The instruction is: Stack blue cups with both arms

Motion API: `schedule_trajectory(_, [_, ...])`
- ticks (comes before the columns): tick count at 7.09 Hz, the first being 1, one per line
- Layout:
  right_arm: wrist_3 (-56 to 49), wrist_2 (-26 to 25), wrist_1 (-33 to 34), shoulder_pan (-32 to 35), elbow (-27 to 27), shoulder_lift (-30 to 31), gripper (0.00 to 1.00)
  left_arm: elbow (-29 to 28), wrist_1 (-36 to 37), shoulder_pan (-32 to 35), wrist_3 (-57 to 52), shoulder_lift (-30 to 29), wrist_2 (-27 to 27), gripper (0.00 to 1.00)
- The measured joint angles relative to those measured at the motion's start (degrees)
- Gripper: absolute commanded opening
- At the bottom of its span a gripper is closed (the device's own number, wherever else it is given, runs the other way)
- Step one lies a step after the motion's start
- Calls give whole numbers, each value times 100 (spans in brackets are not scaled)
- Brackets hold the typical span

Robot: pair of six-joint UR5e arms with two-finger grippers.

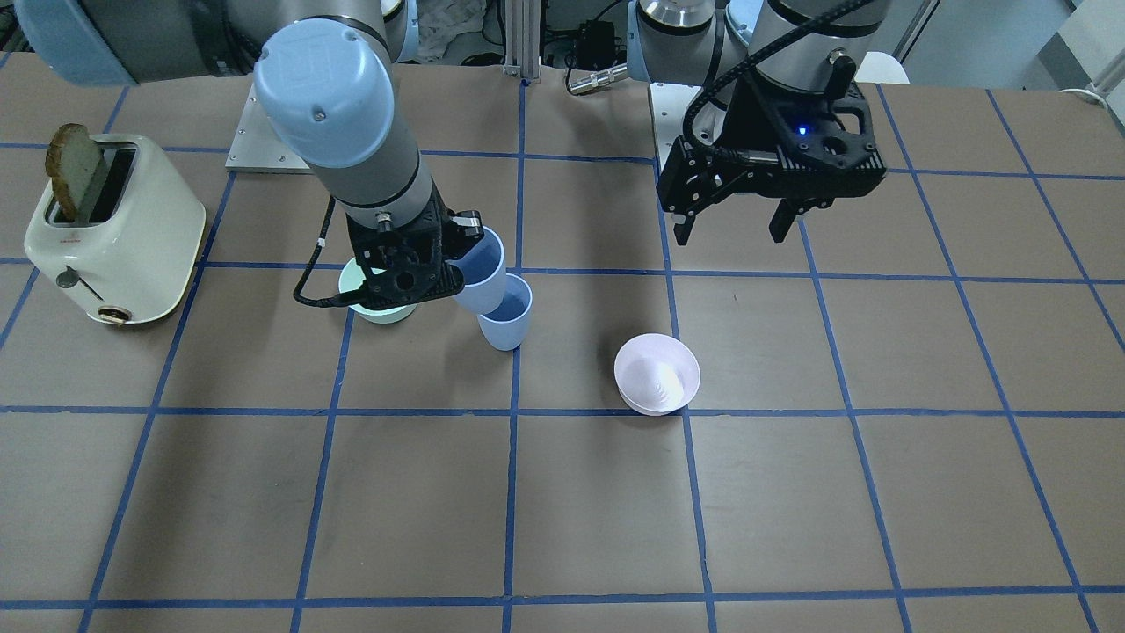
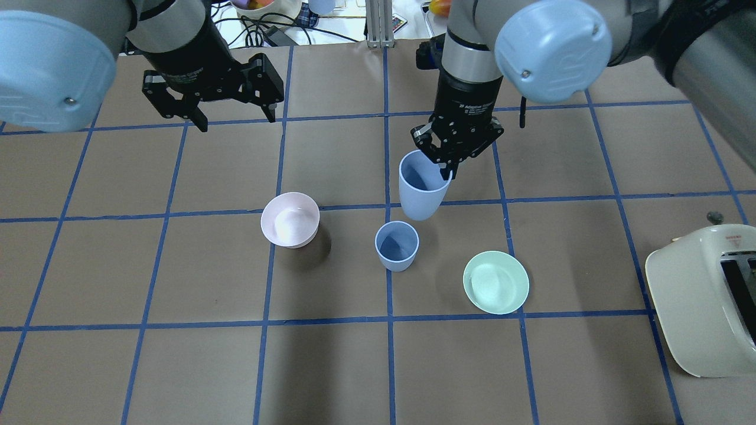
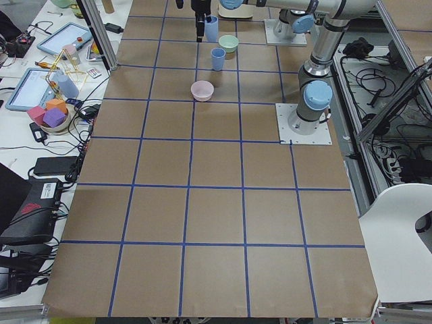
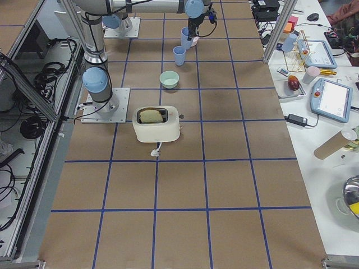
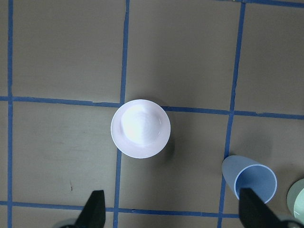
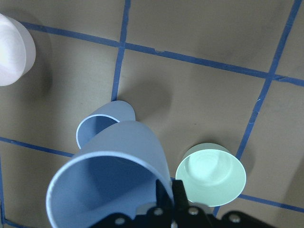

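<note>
the jaws of the right gripper [image 2: 447, 168] are clamped on the rim of one blue cup [image 2: 420, 192], holding it tilted and clear of the table [image 2: 590, 248]. just below those jaws, slightly offset, the other blue cup [image 2: 397, 247] stands upright, apart from the held one. a mint-green bowl [image 2: 496, 282] sits near, further out. the left gripper [image 2: 236, 120] hangs well apart, its jaws spread wide and holding nothing, with a pink bowl [image 2: 289, 219] on the table below them.

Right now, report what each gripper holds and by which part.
Right gripper pinches one blue cup by its rim, the cup tilted and off the table. Left gripper is open, holding nothing.
</note>
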State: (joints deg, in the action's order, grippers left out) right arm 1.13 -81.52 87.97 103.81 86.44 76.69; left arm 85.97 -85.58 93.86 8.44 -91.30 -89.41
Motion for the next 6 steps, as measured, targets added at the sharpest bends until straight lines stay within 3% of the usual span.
schedule_trajectory(3, [204, 129, 458, 143, 443, 3, 0, -24, -3, -139, -110, 131, -46, 100])
schedule_trajectory(6, [424, 137, 483, 197, 510, 1, 0, -5, -3, -149, -114, 162, -51, 100])
